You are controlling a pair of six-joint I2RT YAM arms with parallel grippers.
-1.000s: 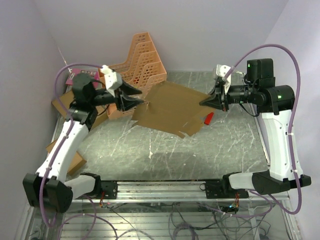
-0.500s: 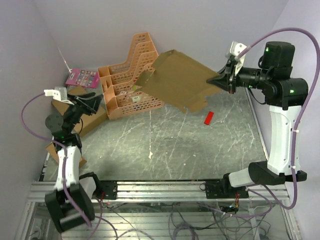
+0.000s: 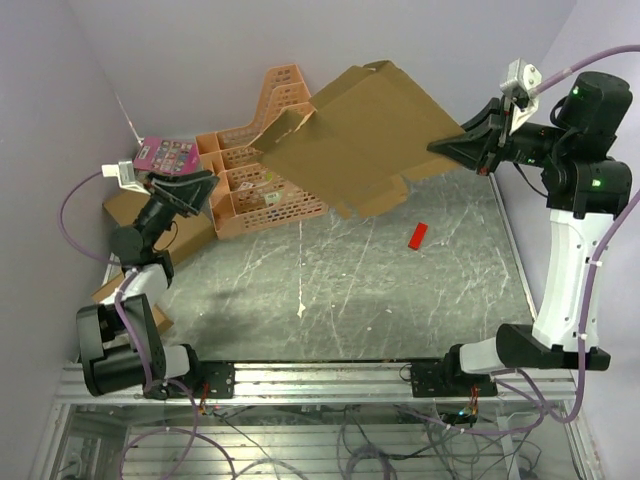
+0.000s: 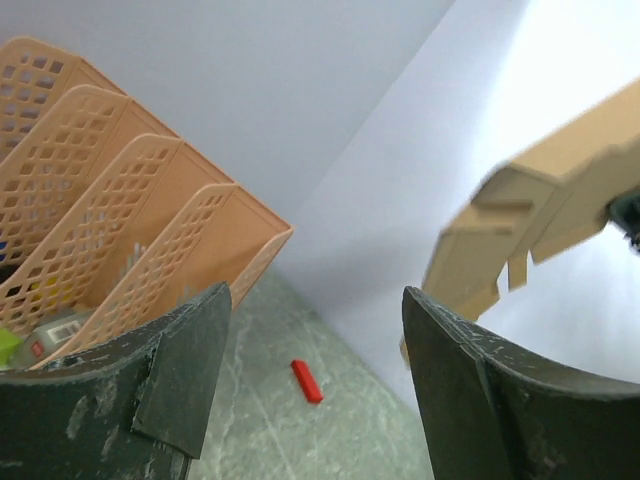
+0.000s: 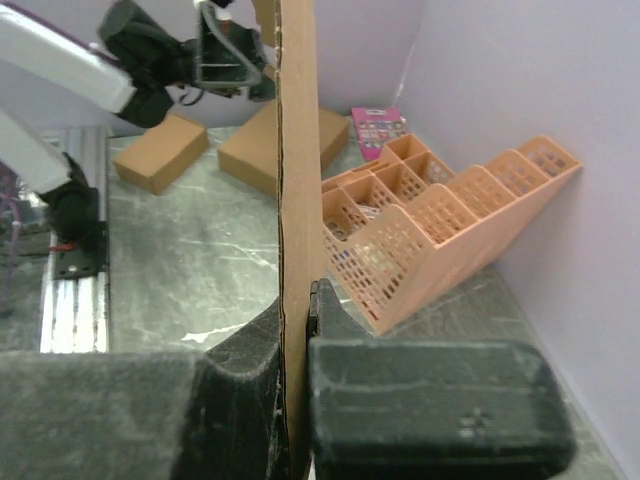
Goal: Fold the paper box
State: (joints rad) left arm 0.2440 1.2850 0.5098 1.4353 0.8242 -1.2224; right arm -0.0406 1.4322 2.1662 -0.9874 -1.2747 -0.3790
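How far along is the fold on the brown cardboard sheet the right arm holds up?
Done: the plain brown die-cut cardboard sheet is off the table, pinched at one edge by the right gripper. In hand: it hangs mostly flat; the left gripper is open, apart from it. Left: essentially all the folding; no walls stand yet.

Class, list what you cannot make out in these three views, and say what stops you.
- Right wrist view: the paper box stands edge-on in the right gripper, so its creases and flaps are unseen.
- Left wrist view: the paper box is blurred and cut off by the right edge.
- Top view: the red piece is too small to identify.
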